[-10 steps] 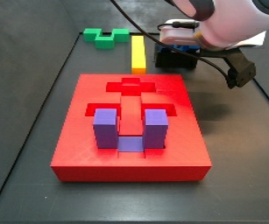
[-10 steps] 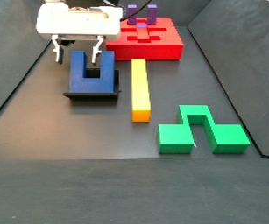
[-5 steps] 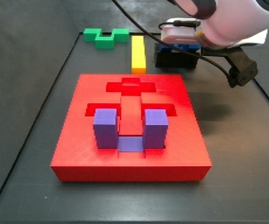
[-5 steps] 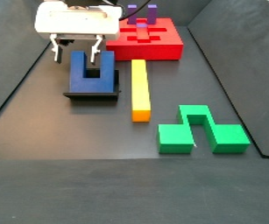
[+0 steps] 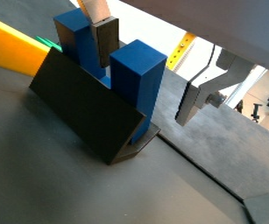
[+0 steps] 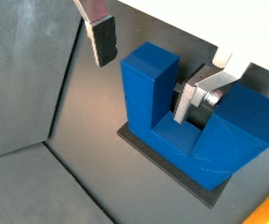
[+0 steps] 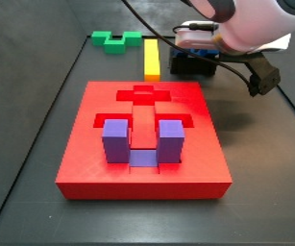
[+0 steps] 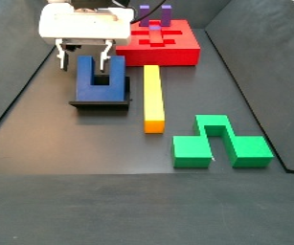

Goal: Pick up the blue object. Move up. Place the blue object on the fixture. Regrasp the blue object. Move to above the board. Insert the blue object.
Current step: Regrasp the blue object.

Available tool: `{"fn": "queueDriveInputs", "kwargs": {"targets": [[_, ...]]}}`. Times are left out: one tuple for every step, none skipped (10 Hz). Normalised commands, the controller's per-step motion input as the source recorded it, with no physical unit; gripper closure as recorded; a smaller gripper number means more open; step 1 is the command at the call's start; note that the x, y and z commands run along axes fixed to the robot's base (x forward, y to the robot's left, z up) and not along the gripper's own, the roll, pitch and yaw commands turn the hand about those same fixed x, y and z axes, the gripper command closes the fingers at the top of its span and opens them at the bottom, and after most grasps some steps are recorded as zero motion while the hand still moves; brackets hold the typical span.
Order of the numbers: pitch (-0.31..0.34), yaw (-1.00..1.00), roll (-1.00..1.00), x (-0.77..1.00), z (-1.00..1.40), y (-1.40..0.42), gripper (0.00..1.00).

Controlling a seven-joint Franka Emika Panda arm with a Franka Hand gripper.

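Gripper (image 8: 84, 59) over the blue object (image 8: 101, 79), fingers spread astride one prong, not pinching. Blue object resting on the fixture (image 8: 98, 101), prongs up. Yellow bar (image 8: 152, 97) just beside; board (image 8: 161, 46) behind.

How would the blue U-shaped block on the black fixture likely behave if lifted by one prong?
The blue object looks rigid and flat-faced, so it probably won't flex or roll. The open end effector straddles one prong; lifted there, it may tilt off-centre. Standing on the fixture, a nudge could tip it.
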Motion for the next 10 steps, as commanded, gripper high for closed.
{"fn": "queueDriveInputs", "kwargs": {"targets": [[0.0, 0.03, 0.0, 0.0, 0.0, 0.0, 0.0], [0.0, 0.0, 0.0, 0.0, 0.0, 0.0, 0.0], [0.0, 0.0, 0.0, 0.0, 0.0, 0.0, 1.0], [0.0, 0.0, 0.0, 0.0, 0.0, 0.0, 1.0], [0.0, 0.0, 0.0, 0.0, 0.0, 0.0, 1.0], [0.0, 0.0, 0.0, 0.0, 0.0, 0.0, 1.0], [0.0, 0.0, 0.0, 0.0, 0.0, 0.0, 1.0], [0.0, 0.0, 0.0, 0.0, 0.0, 0.0, 1.0], [0.0, 0.0, 0.0, 0.0, 0.0, 0.0, 1.0], [0.0, 0.0, 0.0, 0.0, 0.0, 0.0, 1.0]]}}
